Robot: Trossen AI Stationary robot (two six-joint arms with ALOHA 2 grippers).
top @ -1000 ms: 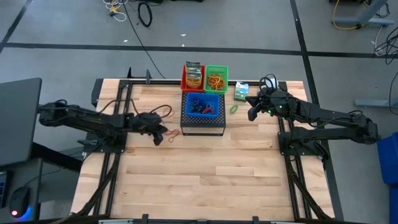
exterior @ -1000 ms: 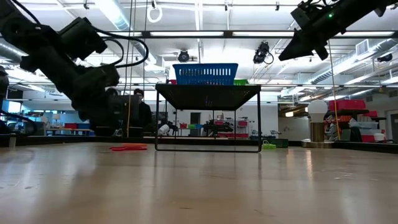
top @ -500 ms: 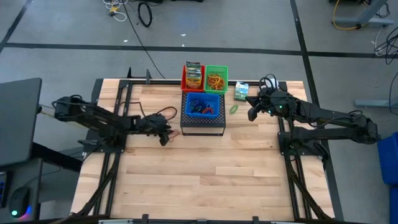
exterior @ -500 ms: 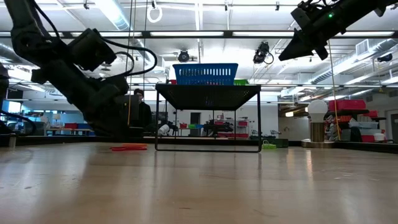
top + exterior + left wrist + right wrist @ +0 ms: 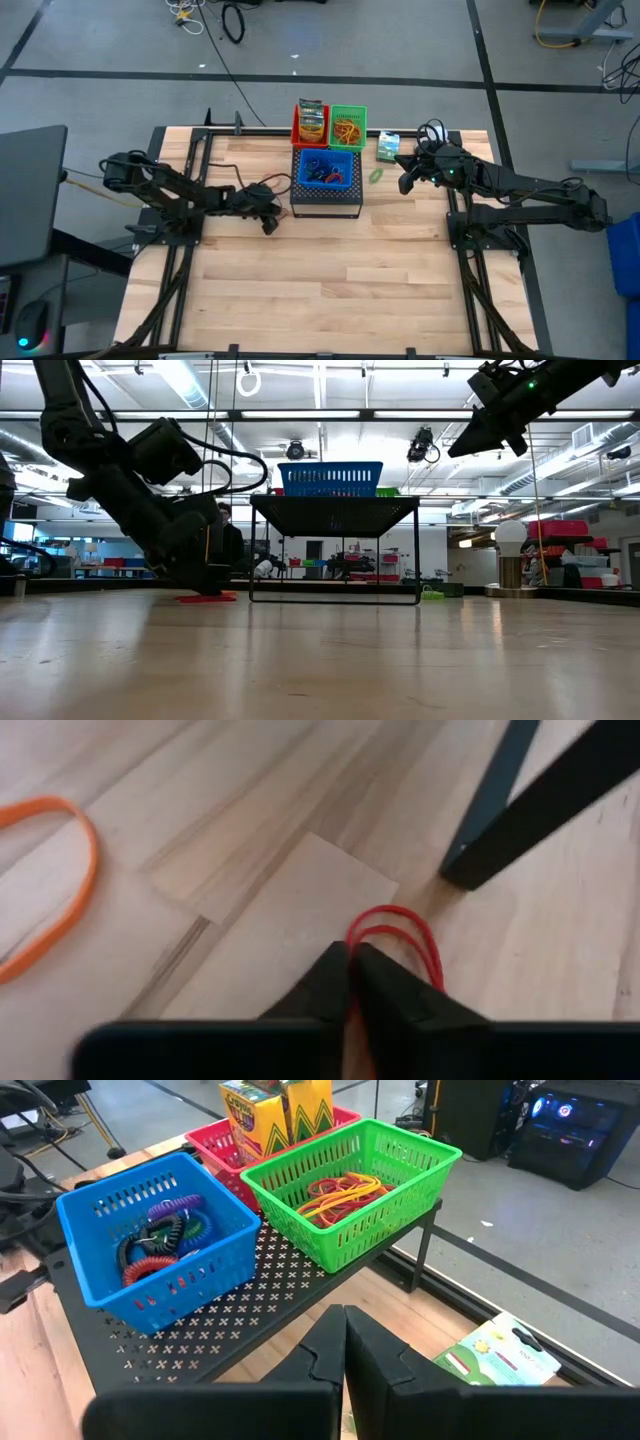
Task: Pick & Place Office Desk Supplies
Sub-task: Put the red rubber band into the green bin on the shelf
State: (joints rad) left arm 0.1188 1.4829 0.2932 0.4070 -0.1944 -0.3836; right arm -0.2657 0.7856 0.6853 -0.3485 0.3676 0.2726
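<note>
A red rubber band (image 5: pixel 398 916) lies on the wooden table just left of the black perforated stand (image 5: pixel 326 199). My left gripper (image 5: pixel 352 952) is down at the table (image 5: pixel 268 224) and shut on it. An orange rubber band (image 5: pixel 90 870) lies flat on the wood close by. My right gripper (image 5: pixel 405 185) hangs shut and holding nothing, high above the table's right side (image 5: pixel 470 445), right of the stand. A green-white box (image 5: pixel 388 147) and a small green loop (image 5: pixel 376 175) lie on the table near it. My left gripper pinches the red rubber band's near end (image 5: pixel 356 946) between its two fingertips. The fingers slant down toward the table's right. The rest of the loop (image 5: pixel 425 935) lies on the wood ahead of the fingers. Whether both strands are caught is hidden by the fingers.
On the black stand sit a blue basket (image 5: pixel 150 1245) with coiled loops, a green basket (image 5: pixel 345 1185) with rubber bands and a red basket (image 5: pixel 310 122) with crayon boxes. The stand's leg (image 5: pixel 505 790) is just beyond the red band. A white ball on a stand (image 5: pixel 511 532) shows at the right.
My left gripper has gone down to the table and a little toward the table's right edge, arriving at the red rubber band beside the stand. My right arm has kept still.
</note>
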